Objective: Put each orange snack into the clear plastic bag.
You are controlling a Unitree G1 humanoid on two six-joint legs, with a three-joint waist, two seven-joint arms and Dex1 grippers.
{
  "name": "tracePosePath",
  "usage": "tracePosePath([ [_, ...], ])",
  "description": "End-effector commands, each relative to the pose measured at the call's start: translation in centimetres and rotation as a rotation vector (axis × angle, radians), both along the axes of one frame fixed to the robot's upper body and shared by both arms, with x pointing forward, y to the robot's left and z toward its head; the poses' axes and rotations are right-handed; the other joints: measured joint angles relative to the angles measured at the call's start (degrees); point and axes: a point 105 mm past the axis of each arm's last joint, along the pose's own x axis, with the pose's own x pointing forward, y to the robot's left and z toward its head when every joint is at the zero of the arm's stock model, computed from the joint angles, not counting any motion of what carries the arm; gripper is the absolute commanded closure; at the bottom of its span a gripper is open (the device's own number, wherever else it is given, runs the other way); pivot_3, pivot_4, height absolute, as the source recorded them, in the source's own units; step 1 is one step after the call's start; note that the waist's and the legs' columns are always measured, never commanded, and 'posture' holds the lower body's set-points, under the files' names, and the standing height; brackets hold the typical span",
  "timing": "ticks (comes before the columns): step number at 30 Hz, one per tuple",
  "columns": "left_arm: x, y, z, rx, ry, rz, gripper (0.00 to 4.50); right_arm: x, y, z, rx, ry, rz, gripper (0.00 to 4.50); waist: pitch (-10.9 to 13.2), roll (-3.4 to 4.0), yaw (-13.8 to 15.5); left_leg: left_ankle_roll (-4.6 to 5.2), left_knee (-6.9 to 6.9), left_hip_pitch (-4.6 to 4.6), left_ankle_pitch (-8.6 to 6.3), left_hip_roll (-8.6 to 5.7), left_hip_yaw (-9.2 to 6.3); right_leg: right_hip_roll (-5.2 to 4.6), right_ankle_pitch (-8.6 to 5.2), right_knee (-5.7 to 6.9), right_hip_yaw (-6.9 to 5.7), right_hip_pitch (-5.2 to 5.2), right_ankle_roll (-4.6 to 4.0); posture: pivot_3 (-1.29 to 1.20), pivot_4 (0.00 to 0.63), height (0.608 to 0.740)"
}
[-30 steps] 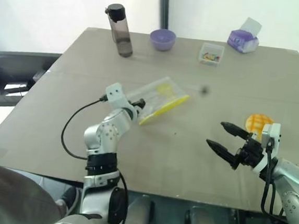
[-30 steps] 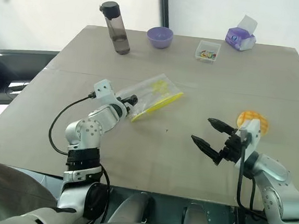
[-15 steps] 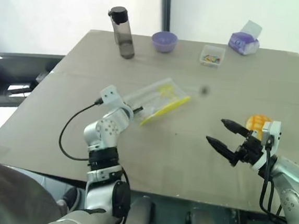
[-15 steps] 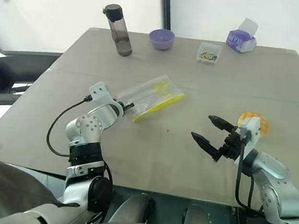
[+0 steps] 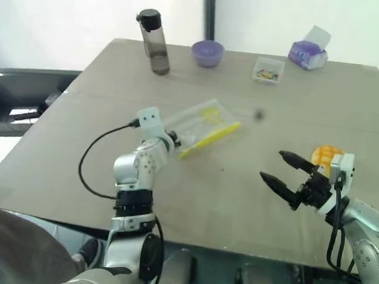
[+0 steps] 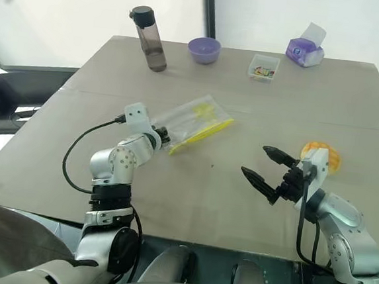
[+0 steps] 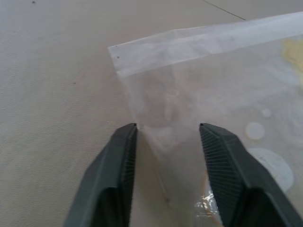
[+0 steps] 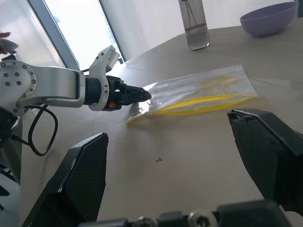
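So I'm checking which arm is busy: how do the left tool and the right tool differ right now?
The left tool is down at the table, its fingers open to either side of a corner of the clear plastic bag; the right tool is off the table with nothing between its fingers. The left is partly open, the right spread wide. The left is at the bag, the right near the orange snack. Both have two black fingers.

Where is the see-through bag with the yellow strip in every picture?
Left eye view: clear plastic bag mid-table, at the left pincer.
Right eye view: mid-table too.
Left wrist view: its corner lies between the fingers.
Right wrist view: across the middle.
Shared landmark: its yellow seal strip.
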Motion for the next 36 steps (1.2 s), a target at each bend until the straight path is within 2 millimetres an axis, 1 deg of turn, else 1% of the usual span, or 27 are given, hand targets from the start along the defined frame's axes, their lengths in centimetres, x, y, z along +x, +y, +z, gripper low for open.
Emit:
tracePosePath([
  [1,-2.6,-0.8,-6.8,0.061,0.325,-0.043,1.9,-0.1,0.2,0.7,0.004,-0.043,0.003,0.0,0.0,0.0,-0.33,0.0,-0.06,0.02,0.0,0.0,-0.01,0.0,0.0,0.0,0.0,-0.01,0.0,0.0,0.15,0.74],
  [4,-2.4,-0.8,-6.8,0.15,0.34,-0.065,1.9,-0.1,0.2,0.7,0.005,-0.043,-0.001,0.0,0.0,0.0,-0.75,-0.01,-0.11,0.02,0.01,0.0,-0.08,0.03,-0.01,0.0,-0.03,-0.01,0.01,0.0,0.15,0.74],
  [5,-2.4,-0.6,-7.0,0.177,0.362,-0.053,1.9,0.0,0.1,0.7,0.003,-0.045,-0.004,0.0,0.0,0.0,-0.9,0.0,-0.11,0.03,0.01,-0.01,-0.08,0.03,-0.01,0.01,-0.03,-0.01,0.01,0.0,0.15,0.74],
  [9,-2.4,-1.0,-8.0,0.266,0.444,-0.072,1.9,0.1,0.1,0.7,0.003,-0.048,-0.007,0.0,0.0,-0.01,-0.96,-0.01,-0.11,0.11,0.04,-0.07,-0.13,0.04,-0.11,0.04,-0.08,0.03,0.18,0.0,0.15,0.74],
  [15,-2.0,-1.9,-8.1,0.245,0.45,-0.098,1.9,0.1,0.2,0.7,0.003,-0.05,-0.007,0.0,0.0,-0.02,-1.02,-0.09,-0.39,0.62,0.0,-0.35,-0.34,0.03,-0.18,0.04,0.07,0.3,0.3,0.0,0.15,0.74],
  [17,-1.9,-2.4,-8.1,0.19,0.44,-0.11,2.29,0.2,0.0,0.8,0.0,-0.052,-0.009,0.0,0.0,-0.02,-1.03,-0.12,-0.4,0.67,-0.01,-0.37,-0.56,0.03,-0.18,0.05,0.08,0.32,0.3,0.0,0.15,0.74],
  [19,-1.8,-2.6,-8.1,0.152,0.427,-0.115,2.77,0.2,0.0,0.8,0.0,-0.053,-0.01,0.0,0.0,-0.02,-1.04,-0.13,-0.4,0.67,0.0,-0.38,-0.58,0.03,-0.18,0.05,0.09,0.32,0.3,0.0,0.15,0.74],
  [20,-1.9,-2.7,-8.1,0.137,0.424,-0.118,3.12,0.2,0.0,0.8,-0.001,-0.053,-0.009,0.0,0.0,-0.02,-1.02,-0.15,-0.4,0.67,0.02,-0.39,-0.59,0.03,-0.18,0.05,0.09,0.32,0.3,0.0,0.15,0.74],
  [21,-1.9,-2.7,-8.1,0.128,0.424,-0.119,3.27,0.2,0.0,0.8,-0.002,-0.054,-0.009,0.0,0.0,-0.02,-1.01,-0.23,-0.4,0.68,0.06,-0.43,-0.63,0.02,-0.18,0.04,0.12,0.32,0.3,0.0,0.15,0.74],
  [22,-2.0,-2.5,-8.2,0.124,0.43,-0.114,3.79,0.2,0.0,0.8,-0.001,-0.053,-0.009,0.0,-0.01,-0.02,-1.03,-0.25,-0.4,0.67,0.07,-0.44,-0.66,0.02,-0.18,0.04,0.12,0.32,0.31,0.0,0.15,0.74],
  [23,-2.2,-2.3,-8.4,0.12,0.435,-0.109,4.18,0.2,0.0,0.8,-0.002,-0.054,-0.009,0.0,-0.01,-0.02,-1.07,-0.27,-0.41,0.68,0.07,-0.45,-0.65,0.02,-0.18,0.04,0.14,0.32,0.31,0.0,0.15,0.74],
  [24,-2.5,-2.1,-8.7,0.116,0.446,-0.105,4.43,0.3,0.0,0.8,-0.002,-0.053,-0.009,0.0,-0.01,-0.02,-1.14,-0.28,-0.42,0.7,0.07,-0.44,-0.64,0.02,-0.18,0.03,0.16,0.32,0.31,0.0,0.15,0.74],
  [28,-2.9,-1.8,-9.1,0.099,0.458,-0.097,4.43,0.4,-0.1,0.8,-0.005,-0.051,-0.01,0.0,-0.01,-0.02,-1.18,-0.29,-0.53,0.8,0.06,-0.45,-0.61,0.03,-0.2,0.03,0.23,0.32,0.33,0.0,0.15,0.74],
  [30,-2.5,-2.1,-8.6,0.057,0.408,-0.112,4.43,0.5,-0.1,0.8,-0.004,-0.051,-0.01,0.0,-0.01,-0.02,-1.21,-0.31,-0.59,0.83,0.06,-0.45,-0.61,0.03,-0.21,0.01,0.25,0.32,0.34,0.0,0.15,0.74],
  [31,-2.2,-2.5,-8.1,0.012,0.367,-0.121,4.43,0.5,-0.1,0.8,-0.003,-0.051,-0.01,0.0,-0.01,-0.02,-1.28,-0.31,-0.61,0.84,0.06,-0.45,-0.61,0.03,-0.21,0.0,0.27,0.31,0.34,0.0,0.15,0.74],
  [34,-1.2,-3.8,-5.8,-0.142,0.19,-0.18,4.43,0.6,0.1,0.8,-0.002,-0.052,-0.004,0.0,-0.01,-0.03,-0.97,-0.42,-0.71,0.81,0.11,-0.45,-0.63,0.03,-0.21,-0.07,0.27,0.28,0.33,0.0,0.15,0.74],
  [36,-0.9,-4.4,-3.9,-0.293,0.065,-0.21,4.43,0.6,0.2,0.9,0.0,-0.055,-0.004,0.0,0.03,-0.07,-0.81,-0.7,-0.75,0.67,0.27,-0.46,-0.7,-0.01,-0.2,-0.19,0.2,0.24,0.32,0.0,0.15,0.74],
])
